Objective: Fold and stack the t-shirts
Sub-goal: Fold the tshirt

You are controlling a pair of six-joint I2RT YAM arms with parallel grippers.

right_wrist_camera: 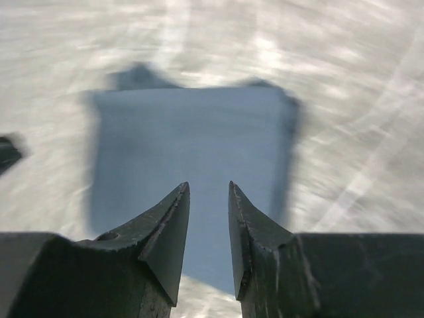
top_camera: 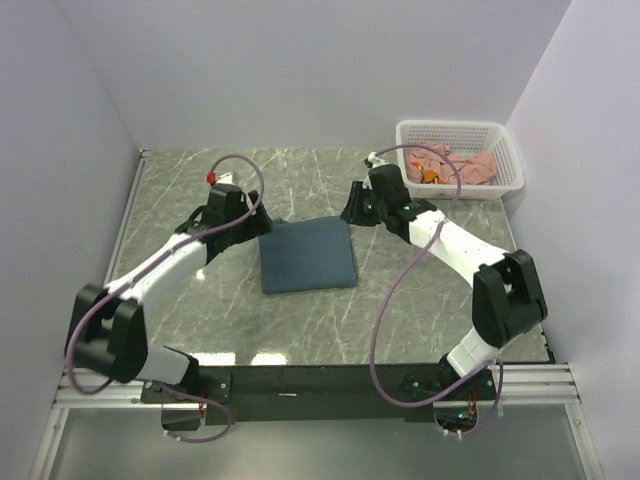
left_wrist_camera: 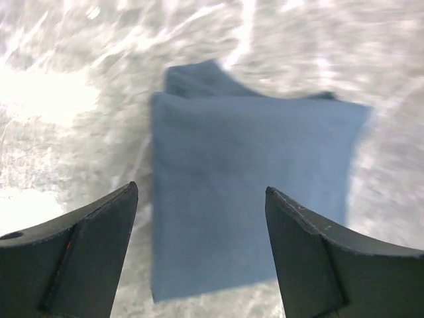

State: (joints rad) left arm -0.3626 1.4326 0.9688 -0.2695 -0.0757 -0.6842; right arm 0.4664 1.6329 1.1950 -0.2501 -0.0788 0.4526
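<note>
**Caller A:** The slate-blue t-shirt (top_camera: 307,256) lay flat near the middle of the table (top_camera: 300,330), folded into a neat rectangle, well away from every edge.

**Caller B:** And the left gripper (left_wrist_camera: 199,192) hung just off the shirt's far left corner with its jaws spread wide. It had hold of nothing, and the blue cloth showed plainly through the gap in the wrist view.

**Caller A:** And the right gripper (right_wrist_camera: 209,189)?

**Caller B:** It sat by the shirt's far right corner with its jaws parted only a narrow slit. Nothing was caught between them, and the cloth lay below the tips.

**Caller A:** What about the pink ones?

**Caller B:** The salmon-pink t-shirts (top_camera: 470,165) were bunched in the white basket (top_camera: 505,150) at the table's far right corner, well apart from the blue one.
</note>
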